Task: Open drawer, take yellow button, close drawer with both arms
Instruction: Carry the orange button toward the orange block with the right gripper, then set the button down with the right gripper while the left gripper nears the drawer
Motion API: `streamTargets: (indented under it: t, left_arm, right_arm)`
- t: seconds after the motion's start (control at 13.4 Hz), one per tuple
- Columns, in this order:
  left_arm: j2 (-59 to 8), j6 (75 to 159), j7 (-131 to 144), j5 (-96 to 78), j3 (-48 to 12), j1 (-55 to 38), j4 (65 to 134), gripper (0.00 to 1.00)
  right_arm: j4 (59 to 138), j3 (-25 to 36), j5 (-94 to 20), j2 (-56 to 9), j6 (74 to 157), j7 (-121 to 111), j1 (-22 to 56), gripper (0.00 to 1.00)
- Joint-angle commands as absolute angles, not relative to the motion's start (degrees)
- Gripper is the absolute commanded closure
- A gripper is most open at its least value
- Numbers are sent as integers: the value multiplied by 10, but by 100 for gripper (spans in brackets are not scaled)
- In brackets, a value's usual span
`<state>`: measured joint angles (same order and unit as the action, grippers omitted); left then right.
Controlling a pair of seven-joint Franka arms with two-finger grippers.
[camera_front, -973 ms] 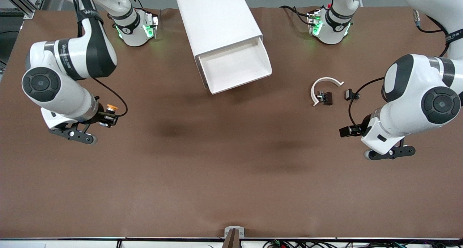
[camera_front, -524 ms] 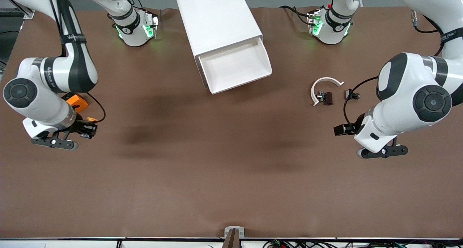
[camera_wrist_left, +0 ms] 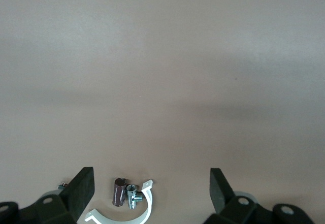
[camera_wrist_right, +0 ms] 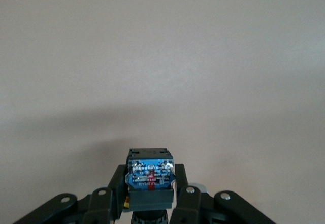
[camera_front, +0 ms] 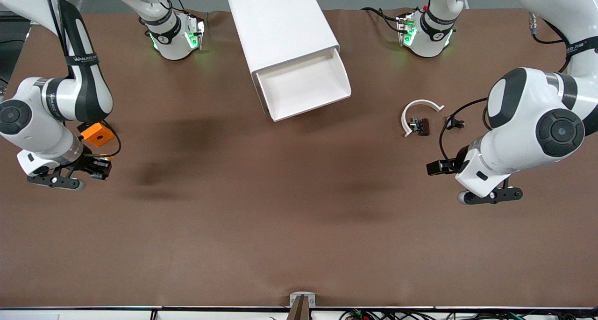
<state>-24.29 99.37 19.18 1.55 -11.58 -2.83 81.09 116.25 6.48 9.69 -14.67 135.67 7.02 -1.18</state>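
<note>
Over the desk (camera_front: 261, 208) at the right arm's end, beside the orange block (camera_front: 97, 134), we find the right gripper (camera_wrist_right: 150, 196) pinching the button (camera_wrist_right: 150, 173), its bluish base facing the wrist camera. The drawer (camera_front: 303, 87) stands pulled out of the cabinet (camera_front: 280, 23) and looks empty, so we judge the take step done and closing the drawer left. The left gripper (camera_wrist_left: 151, 189) waits spread wide and holding nothing, over bare desk near the white clamp (camera_front: 417, 114); next, we judge, it must reach the drawer front and push it shut.
</note>
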Motion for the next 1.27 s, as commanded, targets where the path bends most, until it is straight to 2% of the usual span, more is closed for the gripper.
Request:
streamTargets:
  t: [0.0,0.45,1.2]
  left_arm:
    - [-239,1010,199,5,-118,-32,818,0]
    - [-242,1032,265,-3,-129,-51,824,0]
    - [-248,1102,368,-5,-133,-105,867,0]
  right_arm:
    - [1185,53,117,-162,1417,54,-46,100]
    - [1180,52,116,-220,1469,49,-60,100]
    - [1175,53,117,-265,1525,47,-62,100]
